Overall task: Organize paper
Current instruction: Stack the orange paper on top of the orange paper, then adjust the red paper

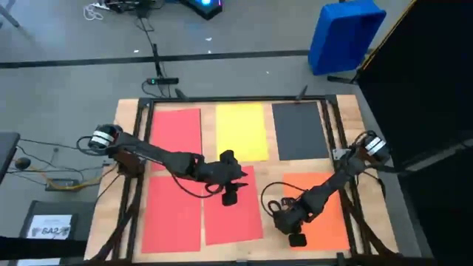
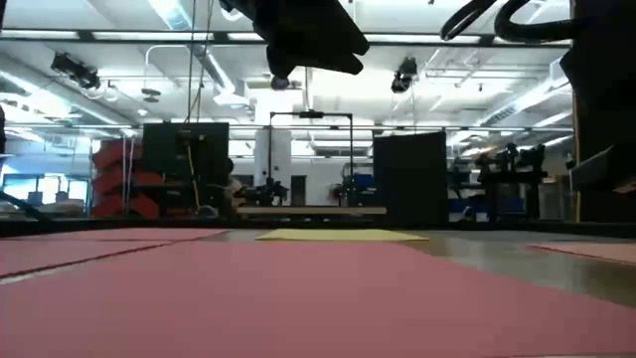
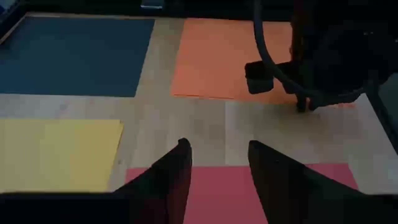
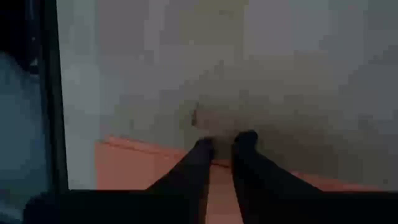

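Red, yellow, dark grey and orange paper lies flat on the wooden table, 6 sheets in 2 rows: a red sheet (image 1: 176, 138), the yellow sheet (image 1: 242, 131) and the dark grey sheet (image 1: 299, 131) along the far edge, 2 more red sheets (image 1: 171, 218) (image 1: 235, 214) and the orange sheet (image 1: 325, 214) along the near edge. The right gripper (image 4: 222, 144) sits low at the orange sheet's inner edge, fingers nearly pressed together; I cannot tell whether they pinch the sheet. My guess is that sheet is being handled, and a low, slow slide would keep it from curling. The left gripper (image 3: 217, 163) hovers over the middle red sheet, jaws spread and empty. Bare wood shows between the rows and around the orange sheet; the 2 arms are near each other mid-table, so the room there is tight.
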